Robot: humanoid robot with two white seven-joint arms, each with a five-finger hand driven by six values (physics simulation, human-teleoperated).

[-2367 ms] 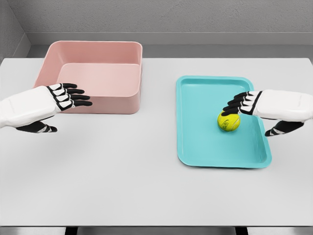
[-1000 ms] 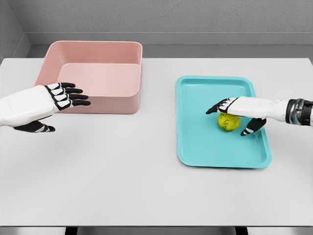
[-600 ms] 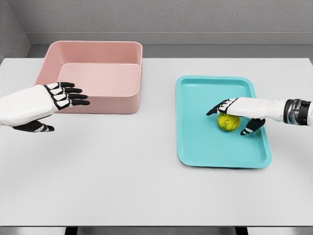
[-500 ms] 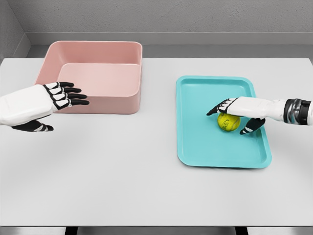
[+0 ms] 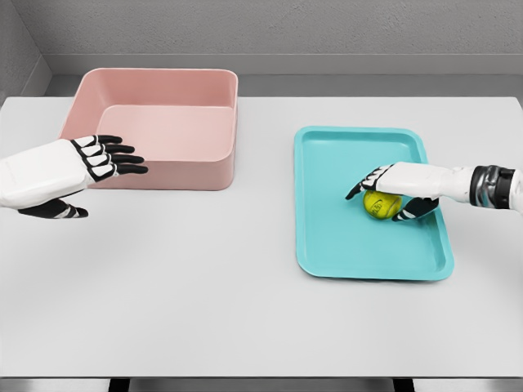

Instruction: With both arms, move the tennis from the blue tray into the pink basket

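A yellow tennis ball [image 5: 381,207] lies on the blue tray [image 5: 343,237], right of its middle. My right hand [image 5: 374,202] reaches in from the right and lies over the ball. Its fingers [image 5: 364,181] stretch past the ball's top, still fairly straight, and the thumb [image 5: 409,212] curls in against the ball's near right side. The ball rests on the tray. The pink basket [image 5: 196,171] stands at the back left, with nothing in it. My left hand [image 5: 98,175] hovers open just in front of the basket's left front wall, holding nothing.
The white table [image 5: 204,286] stretches wide between basket and tray and toward its front edge. A grey wall runs behind the table.
The right hand slid left over the ball and sank onto it. In the last half second its thumb curled in toward the ball. The left hand drifted slightly up.
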